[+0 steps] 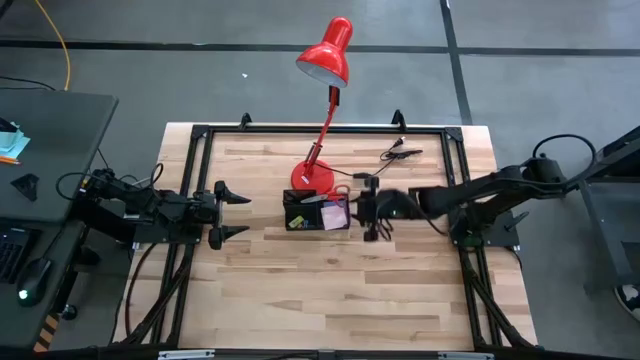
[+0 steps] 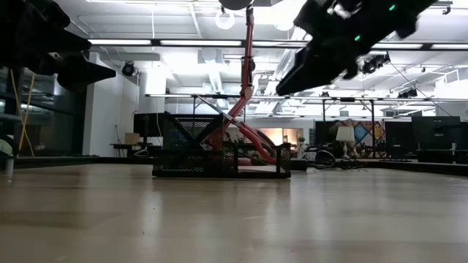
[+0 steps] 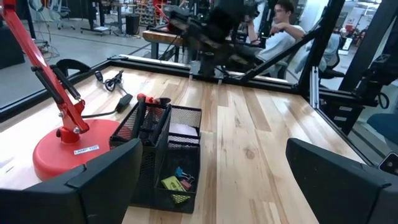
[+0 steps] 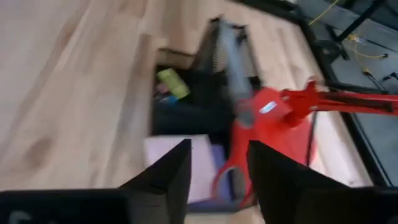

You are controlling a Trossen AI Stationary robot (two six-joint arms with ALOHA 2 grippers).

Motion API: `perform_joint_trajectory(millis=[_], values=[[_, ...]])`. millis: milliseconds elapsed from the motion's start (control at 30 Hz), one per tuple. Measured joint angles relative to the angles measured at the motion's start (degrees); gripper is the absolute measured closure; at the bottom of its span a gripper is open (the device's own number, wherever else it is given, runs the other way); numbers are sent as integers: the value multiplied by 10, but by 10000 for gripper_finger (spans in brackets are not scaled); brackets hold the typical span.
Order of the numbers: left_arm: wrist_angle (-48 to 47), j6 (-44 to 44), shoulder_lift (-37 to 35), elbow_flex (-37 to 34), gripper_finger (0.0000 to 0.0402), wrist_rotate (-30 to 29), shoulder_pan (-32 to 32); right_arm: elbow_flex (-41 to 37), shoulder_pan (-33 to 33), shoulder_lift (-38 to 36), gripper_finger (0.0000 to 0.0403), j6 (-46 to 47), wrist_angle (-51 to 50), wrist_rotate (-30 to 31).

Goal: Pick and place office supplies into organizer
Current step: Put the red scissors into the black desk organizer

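The black mesh organizer [image 1: 305,214] [image 3: 163,163] [image 2: 219,150] stands on the table in front of the red lamp's base. A pink sticky pad [image 1: 335,213] [image 4: 180,163] lies in one compartment. The red-handled scissors [image 3: 149,100] [image 4: 227,171] lie across the top of the organizer, and small coloured clips [image 3: 176,184] lie in another compartment. My right gripper [image 1: 368,210] [image 4: 217,158] [image 2: 296,77] hovers open just right of and above the organizer and touches nothing. My left gripper [image 1: 235,211] [image 3: 212,149] waits open, raised, left of the organizer.
The red desk lamp's base [image 1: 313,178] [image 3: 68,149] sits right behind the organizer, and its arm slants up to the shade [image 1: 327,55]. A black cable with a plug lies near the far edge. A person [image 3: 283,25] sits beyond the table.
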Motion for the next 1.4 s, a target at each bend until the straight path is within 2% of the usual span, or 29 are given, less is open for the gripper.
perform_joint_trajectory(millis=[100, 200, 300, 467, 700, 967, 1333, 1400], values=[[0, 0, 0, 0, 21, 0, 0, 2, -37, 3, 229, 9, 23, -36], [0, 0, 0, 0, 21, 0, 0, 8, -57, 3, 206, 36, -9, -39], [0, 0, 0, 0, 21, 0, 0, 8, -67, 10, 196, 21, -14, -33], [0, 0, 0, 0, 21, 0, 0, 9, -62, 47, 199, -45, -12, -20], [0, 0, 0, 0, 21, 0, 0, 9, -63, 86, 222, -47, -5, -11], [0, 0, 0, 0, 21, 0, 0, 8, -61, 121, 241, -92, 31, 20], [0, 0, 0, 0, 21, 0, 0, 8, -71, 126, 226, -148, 41, 38], [0, 0, 0, 0, 21, 0, 0, 8, -72, 126, 228, -176, 41, 66]])
